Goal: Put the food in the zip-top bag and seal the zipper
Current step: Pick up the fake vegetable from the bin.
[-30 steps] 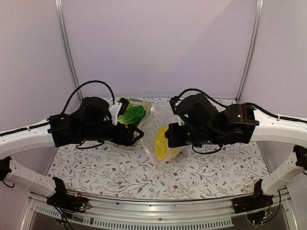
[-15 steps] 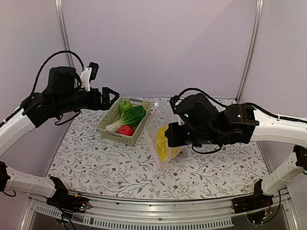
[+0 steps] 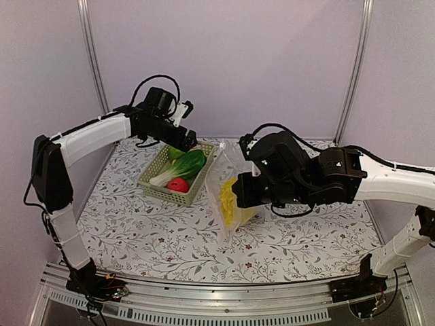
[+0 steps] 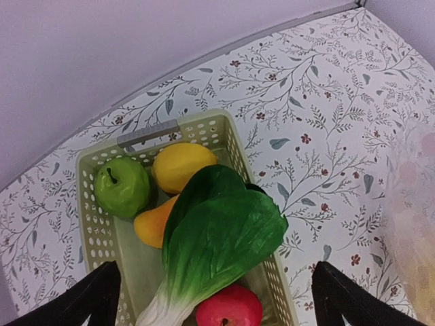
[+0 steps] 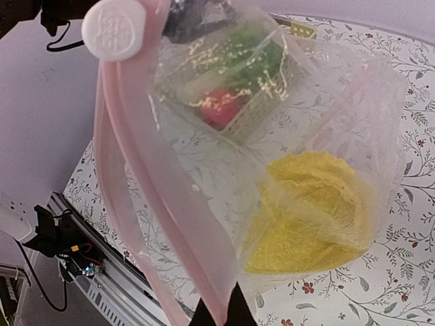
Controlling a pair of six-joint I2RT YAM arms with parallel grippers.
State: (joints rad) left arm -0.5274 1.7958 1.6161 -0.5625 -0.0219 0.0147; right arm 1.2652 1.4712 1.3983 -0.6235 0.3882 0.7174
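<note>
Your left gripper (image 3: 188, 140) hangs spread wide and empty above the basket (image 4: 226, 133), upper left of centre in the top view. In the basket lie the green apple (image 4: 122, 187), yellow fruit (image 4: 182, 165), leafy vegetable (image 4: 219, 231) and red fruit (image 4: 230, 310). Your right gripper (image 5: 221, 314) is pinched onto the zip strip (image 5: 144, 190) of the clear bag (image 3: 228, 178) at centre frame, and the cabbage (image 5: 312, 219) sits low inside it.

Bright, even light; soft shadows; sharp focus.

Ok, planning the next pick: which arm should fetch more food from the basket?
Left. The left claw hangs open over the basket; the right claw is shut on the zip-top bag, holding it up.
</note>
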